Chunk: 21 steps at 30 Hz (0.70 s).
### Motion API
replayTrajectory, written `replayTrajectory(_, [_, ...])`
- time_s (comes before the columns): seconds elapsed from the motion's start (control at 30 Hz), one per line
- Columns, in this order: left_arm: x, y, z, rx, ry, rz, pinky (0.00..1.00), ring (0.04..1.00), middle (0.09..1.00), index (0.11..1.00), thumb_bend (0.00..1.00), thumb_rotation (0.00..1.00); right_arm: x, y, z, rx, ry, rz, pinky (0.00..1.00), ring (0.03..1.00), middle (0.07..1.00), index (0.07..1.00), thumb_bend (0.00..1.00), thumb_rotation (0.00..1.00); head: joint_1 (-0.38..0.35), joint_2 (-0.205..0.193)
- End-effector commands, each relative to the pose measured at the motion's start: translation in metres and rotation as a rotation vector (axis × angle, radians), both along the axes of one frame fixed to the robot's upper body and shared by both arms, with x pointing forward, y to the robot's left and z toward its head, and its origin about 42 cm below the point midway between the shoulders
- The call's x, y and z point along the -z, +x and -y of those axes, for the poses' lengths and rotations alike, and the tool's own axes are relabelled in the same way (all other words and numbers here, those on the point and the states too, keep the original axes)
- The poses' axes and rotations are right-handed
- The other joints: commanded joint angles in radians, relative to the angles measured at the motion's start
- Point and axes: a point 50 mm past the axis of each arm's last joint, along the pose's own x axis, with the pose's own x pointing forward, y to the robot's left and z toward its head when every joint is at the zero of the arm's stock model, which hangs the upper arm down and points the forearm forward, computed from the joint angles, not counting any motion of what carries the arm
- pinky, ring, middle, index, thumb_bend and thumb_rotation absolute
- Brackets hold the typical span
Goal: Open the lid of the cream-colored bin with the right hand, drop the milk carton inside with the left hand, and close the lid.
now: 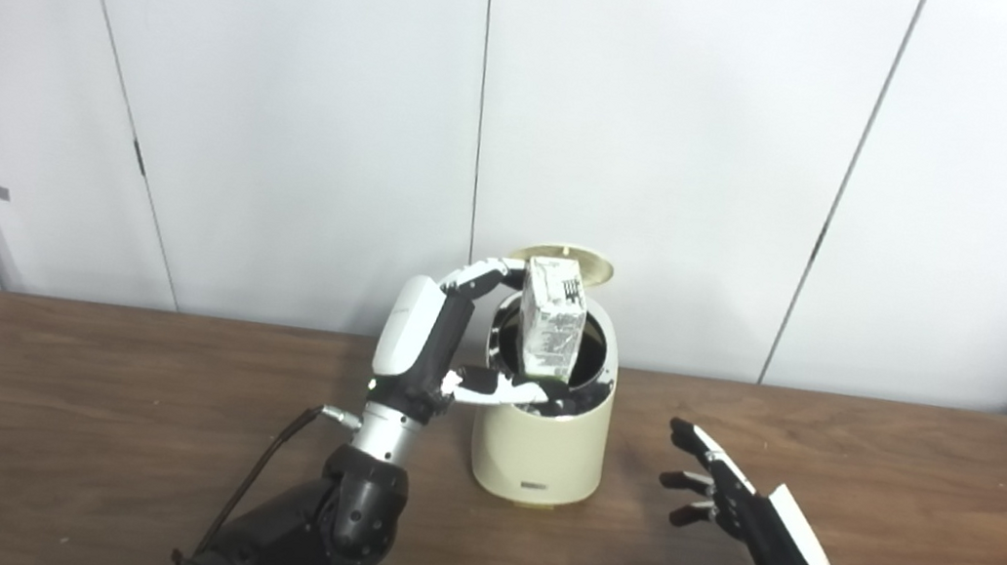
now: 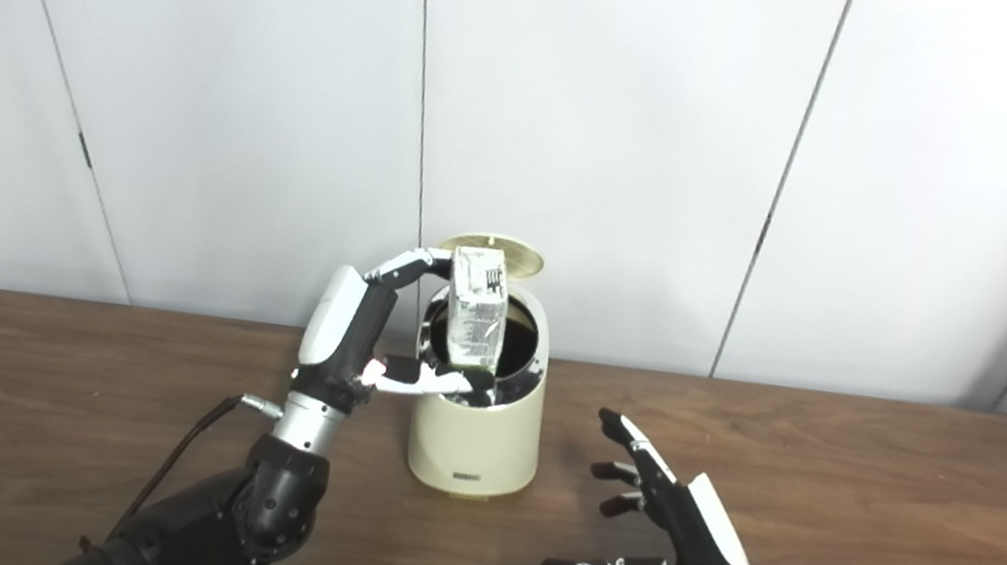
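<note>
The cream-colored bin (image 1: 539, 450) stands mid-table with its round lid (image 1: 586, 268) tipped up at the back, showing the dark inside. My left hand (image 1: 431, 341) is shut on the white milk carton (image 1: 550, 319), thumb below and fingers on top, holding it upright in the bin's mouth with its lower end inside the rim. My right hand (image 1: 739, 537) hovers over the table to the right of the bin, open, fingers spread, holding nothing and clear of the bin.
The brown wooden table (image 1: 99, 423) runs the whole width, its far edge against white wall panels (image 1: 293, 95). A cable (image 1: 261, 465) trails from my left wrist across the table.
</note>
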Motion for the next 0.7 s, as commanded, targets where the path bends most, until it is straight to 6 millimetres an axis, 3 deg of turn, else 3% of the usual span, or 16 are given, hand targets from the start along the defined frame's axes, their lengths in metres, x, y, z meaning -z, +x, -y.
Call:
replayTrajectory(0.0, [-0.029,0.012,-0.003,-0.004,-0.001,0.087,0.76,0.811,0.823,0.682,0.83,0.0,-0.019,0.003,-0.001,-0.015,-0.002,0.073,0.63,0.792,0.931,0.92,0.74,0.17,0.0,0.003])
replayTrajectory(0.33, [-0.035,0.013,-0.005,-0.029,0.018,0.167,0.76,0.816,0.823,0.689,0.8,0.0,-0.019,0.003,-0.002,-0.021,-0.02,0.073,0.62,0.782,0.914,0.912,0.73,0.16,0.003,0.001])
replayTrajectory(0.43, [-0.04,0.015,-0.007,-0.036,0.026,0.198,0.84,0.87,0.893,0.749,0.79,0.0,-0.02,0.004,-0.002,-0.024,-0.02,0.076,0.63,0.784,0.911,0.91,0.73,0.15,0.004,0.001])
replayTrajectory(0.47, [-0.042,0.015,-0.007,-0.038,0.026,0.205,0.92,0.914,0.925,0.78,0.78,0.0,-0.02,0.004,-0.002,-0.025,-0.021,0.077,0.62,0.785,0.908,0.91,0.73,0.15,0.005,0.001])
replayTrajectory(0.53, [-0.044,0.017,-0.008,-0.049,0.025,0.225,0.97,0.949,0.951,0.806,0.77,0.0,-0.02,0.004,-0.002,-0.026,-0.018,0.076,0.62,0.784,0.907,0.908,0.73,0.14,0.007,0.0])
replayTrajectory(0.67, [-0.053,0.019,-0.01,-0.06,0.012,0.25,1.0,0.992,0.983,0.832,0.76,0.0,-0.02,0.004,-0.003,-0.028,-0.027,0.073,0.62,0.77,0.899,0.905,0.72,0.14,0.007,0.001])
